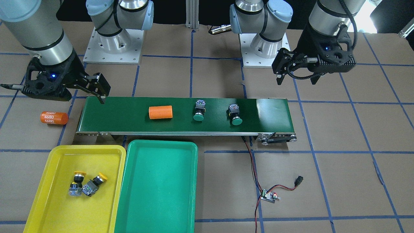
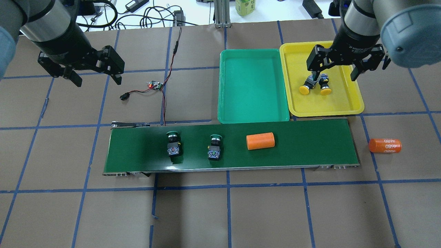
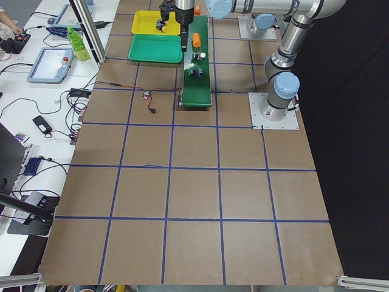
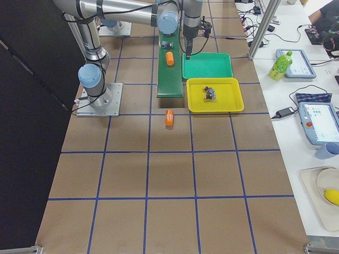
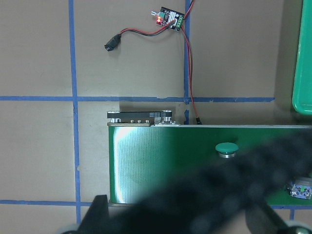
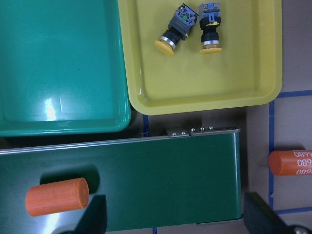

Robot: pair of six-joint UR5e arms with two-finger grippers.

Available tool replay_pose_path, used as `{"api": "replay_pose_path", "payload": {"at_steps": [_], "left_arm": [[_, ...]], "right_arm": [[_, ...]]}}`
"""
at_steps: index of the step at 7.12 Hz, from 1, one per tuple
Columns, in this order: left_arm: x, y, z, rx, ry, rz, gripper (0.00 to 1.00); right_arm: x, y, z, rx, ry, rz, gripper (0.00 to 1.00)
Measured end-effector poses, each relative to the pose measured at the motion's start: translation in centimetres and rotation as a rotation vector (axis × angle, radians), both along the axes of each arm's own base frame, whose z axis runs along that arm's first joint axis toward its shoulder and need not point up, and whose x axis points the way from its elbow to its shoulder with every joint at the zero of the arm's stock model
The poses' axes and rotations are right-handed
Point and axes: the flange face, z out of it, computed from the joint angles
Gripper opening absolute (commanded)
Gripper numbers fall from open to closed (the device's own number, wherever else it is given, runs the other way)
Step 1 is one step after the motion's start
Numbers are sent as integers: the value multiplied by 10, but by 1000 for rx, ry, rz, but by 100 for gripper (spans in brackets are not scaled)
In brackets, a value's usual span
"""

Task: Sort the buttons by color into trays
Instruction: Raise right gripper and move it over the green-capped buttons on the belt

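Note:
Two green buttons (image 1: pixel 199 111) (image 1: pixel 234 115) lie on the dark-green conveyor belt (image 1: pixel 129 110), also visible from overhead as buttons (image 2: pixel 173 143) (image 2: pixel 215 146). Two yellow buttons (image 2: pixel 307 86) (image 2: pixel 324 86) lie on their sides in the yellow tray (image 2: pixel 344 100). The green tray (image 2: pixel 253 86) beside it holds nothing. My right gripper (image 2: pixel 335 74) hovers open above the yellow tray, nothing between its fingers. My left gripper (image 2: pixel 96 79) hangs open near the belt's left end and apart from every button.
One orange cylinder (image 2: pixel 260 141) lies on the belt right of the green buttons. Another orange cylinder (image 2: pixel 385 145) rests on the table past the belt's right end. A small controller board (image 2: pixel 155 85) with red and black wires sits near the left gripper.

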Motion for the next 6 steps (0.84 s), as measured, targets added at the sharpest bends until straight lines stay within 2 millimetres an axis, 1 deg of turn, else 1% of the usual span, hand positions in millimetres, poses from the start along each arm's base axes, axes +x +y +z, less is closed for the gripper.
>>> {"api": "replay_pose_path", "payload": {"at_steps": [1, 2, 3, 5, 6], "left_arm": [[0, 0, 0, -2, 0, 0, 100], [0, 0, 0, -2, 0, 0, 100], [0, 0, 0, -3, 0, 1, 100], [0, 0, 1, -6, -1, 0, 100], [0, 0, 1, -7, -1, 1, 100]], "right_arm": [[14, 2, -3, 3, -3, 25, 100], [25, 1, -11, 14, -5, 45, 100], [27, -1, -18, 25, -6, 48, 100], [14, -3, -21, 34, -8, 23, 100], [11, -1, -24, 44, -9, 18, 100]]}}
